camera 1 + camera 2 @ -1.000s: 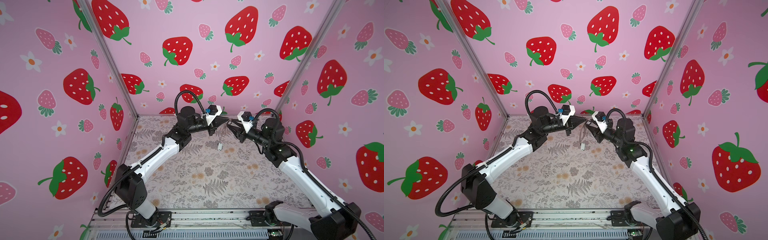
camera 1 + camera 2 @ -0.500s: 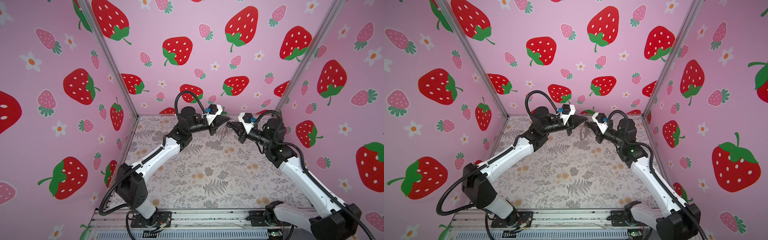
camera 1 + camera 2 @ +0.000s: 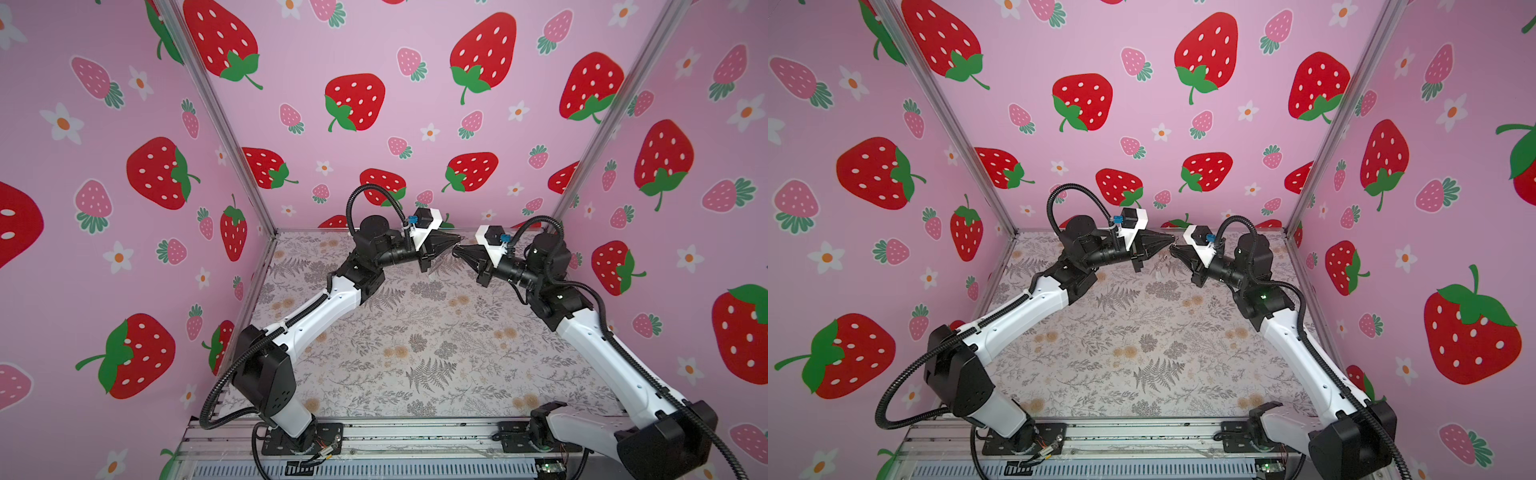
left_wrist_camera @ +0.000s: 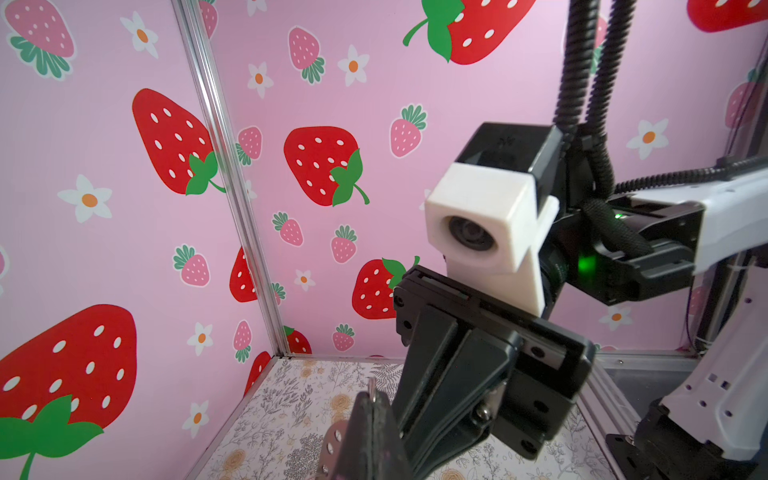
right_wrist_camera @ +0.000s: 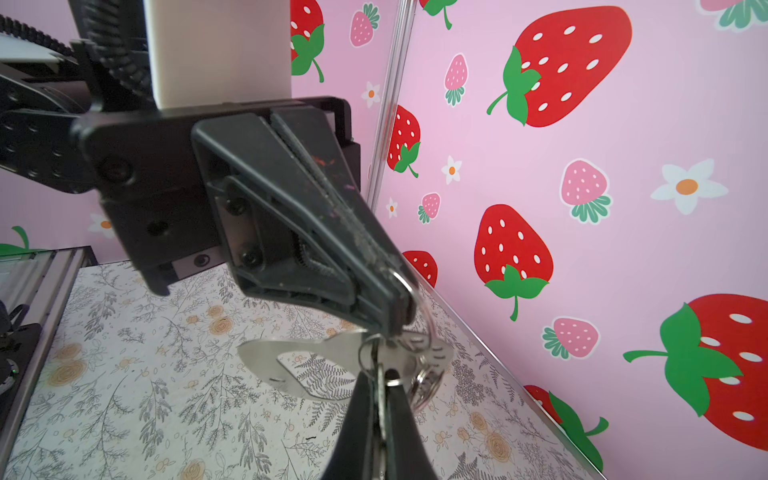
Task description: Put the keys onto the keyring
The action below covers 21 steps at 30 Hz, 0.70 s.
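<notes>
1. My left gripper (image 3: pixel 458 239) is pinched shut on a silver ring (image 5: pixel 409 286) of the keyring (image 5: pixel 262 355).
2. My right gripper (image 3: pixel 456 249) meets it tip to tip, clamped on the same keyring.
3. The keyring hangs between them above the surface (image 3: pixel 415 332), near the back wall (image 3: pixel 415 124).

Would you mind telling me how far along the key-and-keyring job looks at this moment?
Done: the flat silver crescent-shaped keyring plate hangs clear of the floral table, gripped by the shut left pincer. In hand: the right pincer is shut on a small silver ring at the plate's edge. Left: no key shows clearly, so I cannot confirm that any is threaded yet.
</notes>
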Available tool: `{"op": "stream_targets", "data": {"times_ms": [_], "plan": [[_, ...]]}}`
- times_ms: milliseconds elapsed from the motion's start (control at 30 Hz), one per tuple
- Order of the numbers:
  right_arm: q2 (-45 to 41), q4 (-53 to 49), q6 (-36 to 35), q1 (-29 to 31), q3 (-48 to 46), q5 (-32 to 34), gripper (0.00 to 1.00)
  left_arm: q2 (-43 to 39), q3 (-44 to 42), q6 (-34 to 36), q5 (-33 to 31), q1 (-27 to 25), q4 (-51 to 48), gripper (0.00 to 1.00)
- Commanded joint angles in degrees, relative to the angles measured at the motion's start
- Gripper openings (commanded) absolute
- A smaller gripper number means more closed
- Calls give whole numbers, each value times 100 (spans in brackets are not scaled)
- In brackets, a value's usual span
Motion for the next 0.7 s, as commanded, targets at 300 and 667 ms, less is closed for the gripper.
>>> {"op": "stream_targets", "data": {"times_ms": [300,667], "plan": [[129,-298,14,-38,205,-698,0,96,-265,-851,33,144,1680,0],[-99,-975,-357,-82,296,-120,0,-186,-196,128,133,220,424,0]]}}
